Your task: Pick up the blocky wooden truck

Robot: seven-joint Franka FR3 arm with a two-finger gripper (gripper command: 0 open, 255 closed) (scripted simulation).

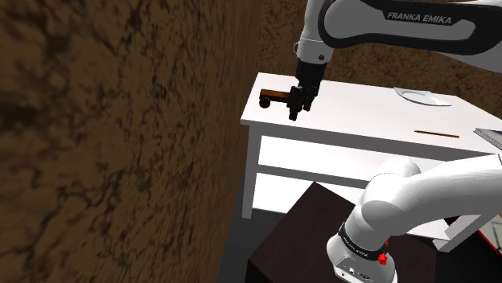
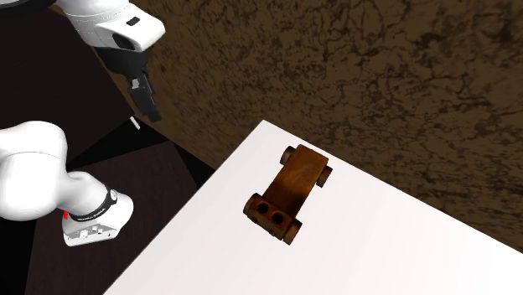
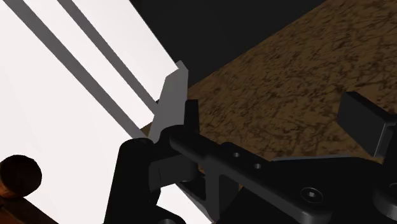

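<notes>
Black end effector [image 3: 270, 95], fingers [image 3: 364, 121] spread well apart, clasps nothing. Brown truck [image 2: 289, 191] sits on the white tabletop [image 2: 394, 251], untouched.

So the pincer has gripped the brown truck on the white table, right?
No, it hasn't gripped it. The pincer is open and hangs off beyond the table's edge, apart from the brown truck, which sits by itself on the white table. The second exterior view shows the gap.
</notes>
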